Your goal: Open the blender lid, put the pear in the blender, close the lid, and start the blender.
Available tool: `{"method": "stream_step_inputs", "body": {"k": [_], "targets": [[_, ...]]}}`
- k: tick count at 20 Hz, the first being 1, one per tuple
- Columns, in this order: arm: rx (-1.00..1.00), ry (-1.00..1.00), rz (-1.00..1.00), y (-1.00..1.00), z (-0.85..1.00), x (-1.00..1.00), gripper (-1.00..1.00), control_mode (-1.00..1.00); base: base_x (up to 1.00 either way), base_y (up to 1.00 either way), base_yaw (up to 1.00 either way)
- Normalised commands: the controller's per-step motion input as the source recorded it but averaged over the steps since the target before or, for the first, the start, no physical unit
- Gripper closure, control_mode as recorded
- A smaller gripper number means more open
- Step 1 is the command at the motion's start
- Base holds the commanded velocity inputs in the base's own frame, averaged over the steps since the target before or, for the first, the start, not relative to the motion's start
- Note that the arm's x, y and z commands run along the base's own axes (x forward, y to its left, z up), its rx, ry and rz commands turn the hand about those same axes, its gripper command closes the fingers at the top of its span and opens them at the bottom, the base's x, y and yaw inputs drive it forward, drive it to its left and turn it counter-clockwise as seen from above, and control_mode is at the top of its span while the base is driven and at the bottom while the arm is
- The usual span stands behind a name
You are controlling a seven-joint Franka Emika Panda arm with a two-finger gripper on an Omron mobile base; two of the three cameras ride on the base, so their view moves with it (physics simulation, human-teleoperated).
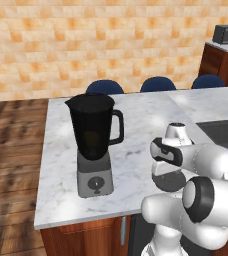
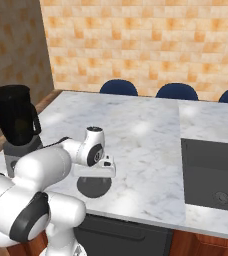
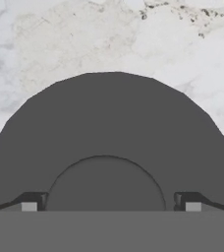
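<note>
Lid off and down on the table, hand over it; pear not yet in the jar.

Left base view: blender stands open-topped near the table front-left corner; blender lid lies flat to its right, under the hand. Right base view: lid on marble by the front edge, well apart from the blender. Hand view: fingertips straddle the lid's centre knob, apparently apart; grip uncertain. Judged: opening done; pear loading, closing, starting remain.
</note>
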Motion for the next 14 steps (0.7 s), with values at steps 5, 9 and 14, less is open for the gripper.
{"method": "stream_step_inputs", "body": {"k": [5,9,14], "targets": [[0.0,0.0,0.0,0.19,-0.74,-0.28,1.0,-1.0,0.0,0.0,0.0],[0.0,0.0,0.0,0.16,-0.55,-0.21,1.0,-1.0,0.0,0.0,0.0],[0.0,-0.01,0.0,0.09,-0.32,-0.27,1.0,-1.0,0.0,0.0,0.0]]}}
